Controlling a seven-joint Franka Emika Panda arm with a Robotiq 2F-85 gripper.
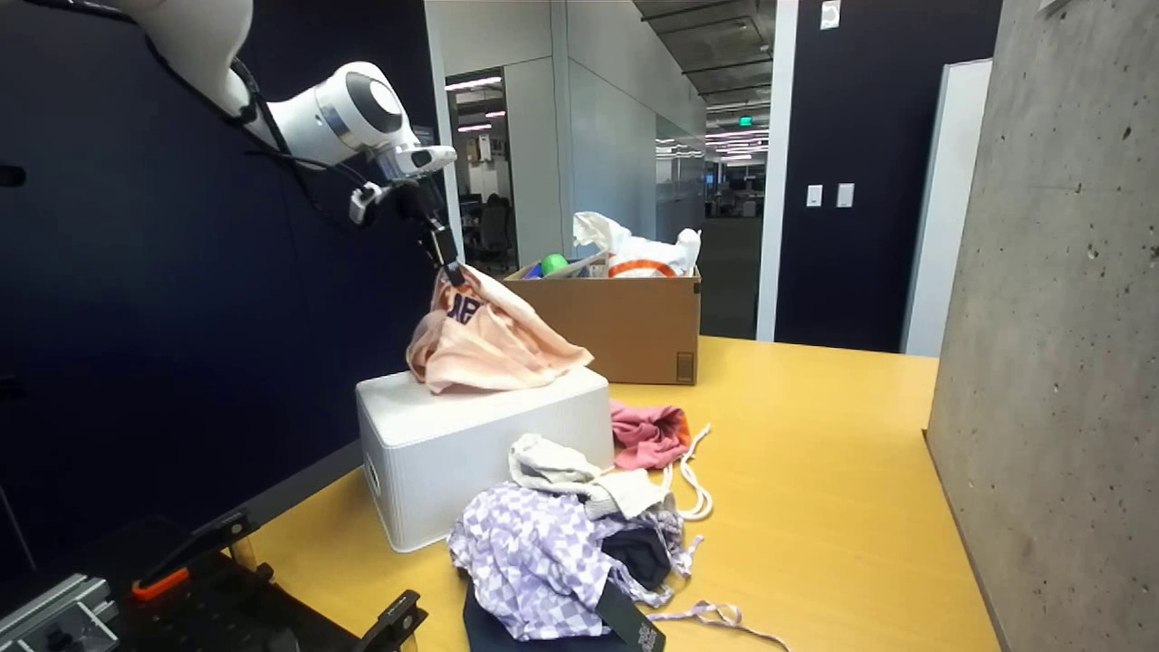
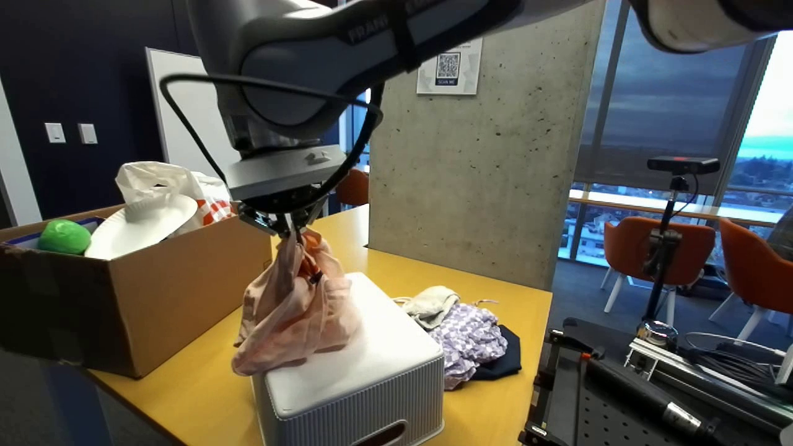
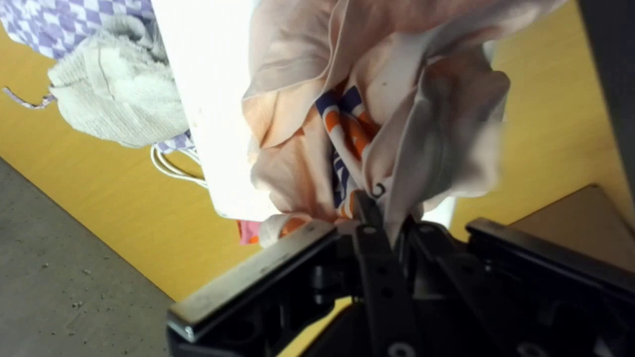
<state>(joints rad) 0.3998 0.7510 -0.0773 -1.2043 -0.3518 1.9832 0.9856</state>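
Window (image 2: pixel 771 93): bleached by daylight in an exterior view.
White box (image 3: pixel 213 99): overexposed in the wrist view, surface detail lost.
Pink cloth (image 3: pixel 397 89): right edge smeared there by blur.
Cardboard box (image 2: pixel 142 297): one end darkened by shadow.

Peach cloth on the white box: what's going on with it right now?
The robot's hand is closed on the top of the peach cloth, holding it up in a peak. The lower folds rest on the white box, spilling past one edge. Beside that box lie a purple-checked cloth, a cream cloth and a pink cloth. A filled cardboard box stands on the same yellow table.
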